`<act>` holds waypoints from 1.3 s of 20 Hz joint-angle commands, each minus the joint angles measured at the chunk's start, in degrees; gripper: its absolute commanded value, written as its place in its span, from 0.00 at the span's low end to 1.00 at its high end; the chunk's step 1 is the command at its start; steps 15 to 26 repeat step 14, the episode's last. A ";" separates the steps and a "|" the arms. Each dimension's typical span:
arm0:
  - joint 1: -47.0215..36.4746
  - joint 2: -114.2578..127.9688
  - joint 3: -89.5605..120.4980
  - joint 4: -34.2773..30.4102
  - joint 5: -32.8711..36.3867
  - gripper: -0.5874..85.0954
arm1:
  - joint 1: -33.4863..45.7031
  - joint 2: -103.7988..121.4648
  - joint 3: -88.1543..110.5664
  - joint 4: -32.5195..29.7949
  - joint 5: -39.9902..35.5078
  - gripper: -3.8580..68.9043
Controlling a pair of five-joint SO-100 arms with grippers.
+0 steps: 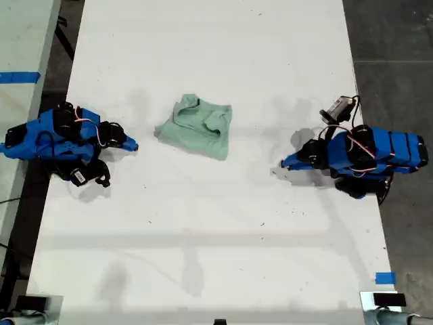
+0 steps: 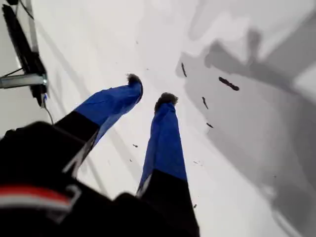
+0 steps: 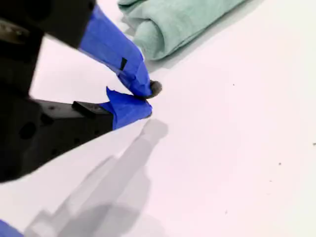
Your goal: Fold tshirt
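White table (image 1: 203,223): tshirt (image 1: 197,126) near my second gripper (image 3: 146,98).

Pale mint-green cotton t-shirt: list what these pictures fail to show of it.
- Exterior view: the pale mint-green cotton t-shirt lies bundled; its own folds hide sleeves and underside.
- Second wrist view: cut off by the picture's edge; one rolled edge shows near my second gripper.
- First wrist view: out of frame; only white table beyond my first gripper.
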State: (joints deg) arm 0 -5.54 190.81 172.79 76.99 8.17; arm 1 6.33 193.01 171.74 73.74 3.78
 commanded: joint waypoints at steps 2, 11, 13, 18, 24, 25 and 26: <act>1.58 0.00 0.00 4.13 0.09 0.07 | 2.37 0.00 -0.09 -1.85 -24.87 0.17; 1.93 0.00 0.00 4.13 0.09 0.08 | 2.11 0.18 -0.18 -1.58 -38.85 0.15; 1.93 0.00 0.00 4.13 0.09 0.08 | 2.11 0.18 -0.18 -1.58 -38.85 0.15; 1.93 0.00 0.00 4.13 0.09 0.08 | 2.11 0.18 -0.18 -1.58 -38.85 0.15; 1.93 0.00 0.00 4.13 0.09 0.08 | 2.11 0.18 -0.18 -1.58 -38.85 0.15; 1.93 0.00 0.00 4.13 0.09 0.08 | 2.11 0.18 -0.18 -1.58 -38.85 0.15; 1.93 0.00 0.00 4.13 0.09 0.08 | 2.11 0.18 -0.18 -1.58 -38.85 0.15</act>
